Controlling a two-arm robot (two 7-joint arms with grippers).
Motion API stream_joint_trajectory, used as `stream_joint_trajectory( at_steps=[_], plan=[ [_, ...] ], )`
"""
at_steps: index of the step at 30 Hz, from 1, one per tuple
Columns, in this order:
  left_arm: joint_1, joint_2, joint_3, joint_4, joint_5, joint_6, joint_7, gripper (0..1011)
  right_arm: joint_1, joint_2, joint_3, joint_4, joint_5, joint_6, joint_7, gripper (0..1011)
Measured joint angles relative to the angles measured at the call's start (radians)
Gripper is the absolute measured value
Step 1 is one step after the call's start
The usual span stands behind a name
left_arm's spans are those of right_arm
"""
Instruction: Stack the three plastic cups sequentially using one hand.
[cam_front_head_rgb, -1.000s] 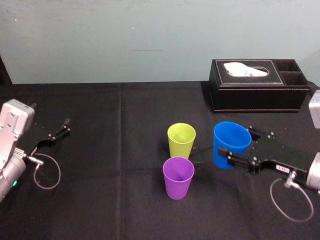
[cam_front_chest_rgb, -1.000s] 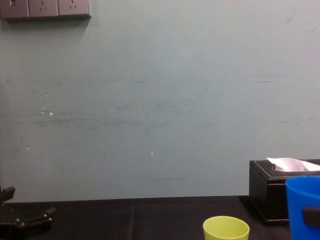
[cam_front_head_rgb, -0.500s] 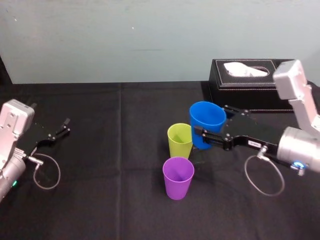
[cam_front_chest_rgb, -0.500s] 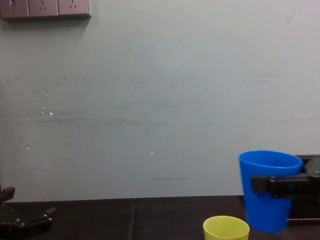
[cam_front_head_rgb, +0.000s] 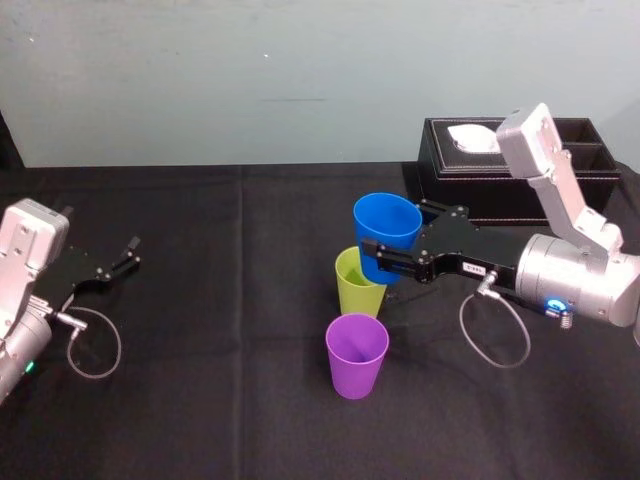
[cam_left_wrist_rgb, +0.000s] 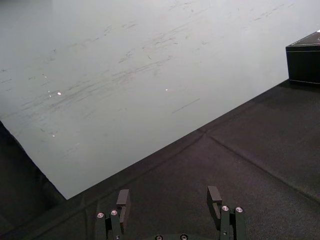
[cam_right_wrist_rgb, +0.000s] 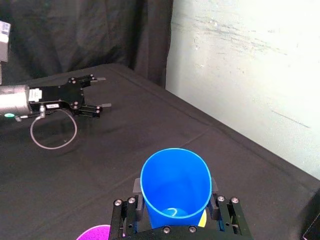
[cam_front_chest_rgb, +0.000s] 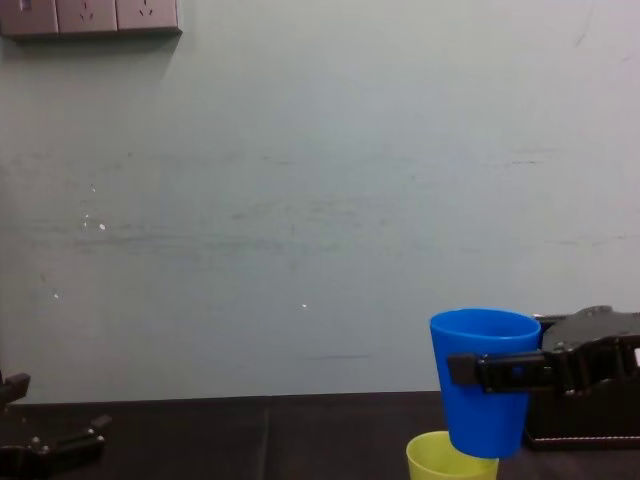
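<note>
Right gripper jaws: closed on the blue cup (cam_front_head_rgb: 388, 222), one black finger (cam_front_chest_rgb: 500, 371) pressed to each side of its wall just below the rim; the right gripper (cam_front_head_rgb: 381, 243) is reached in from the right edge of the tabletop (cam_front_head_rgb: 220, 300) toward its middle.
Left gripper jaws: spread wide apart with nothing between them; the left gripper (cam_front_head_rgb: 134, 252) is parked low near the left edge of the tabletop, well apart from the cups.
Blue cup: carried clear of the tabletop, mouth up and close to upright, with nothing seen inside it in the right wrist view (cam_right_wrist_rgb: 175, 175). In the chest view its base (cam_front_chest_rgb: 484, 440) is seen level with the right part of the lime-green cup's rim; whether the two touch cannot be told.
Lime-green cup (cam_front_head_rgb: 353, 284): stood upright near the middle of the tabletop, its far right side covered by the blue cup in the head view.
Purple cup (cam_front_head_rgb: 357, 355): stood upright and uncovered just beside the lime-green cup, on the side toward the near edge; not held by either gripper.
Tissue box (cam_front_head_rgb: 510, 195): black, set by the far edge toward the right corner, with a white tissue showing at its top slot; apart from all three cups.
</note>
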Motion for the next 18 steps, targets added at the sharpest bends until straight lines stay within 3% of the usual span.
stream_joint_trajectory(
  at_steps=[18],
  plan=[
    [0.000,0.000,0.000,0.000,0.000,0.000,0.000,1011,0.065,-0.046,-0.039,0.077,-0.015,-0.006,0.008,724]
  ],
)
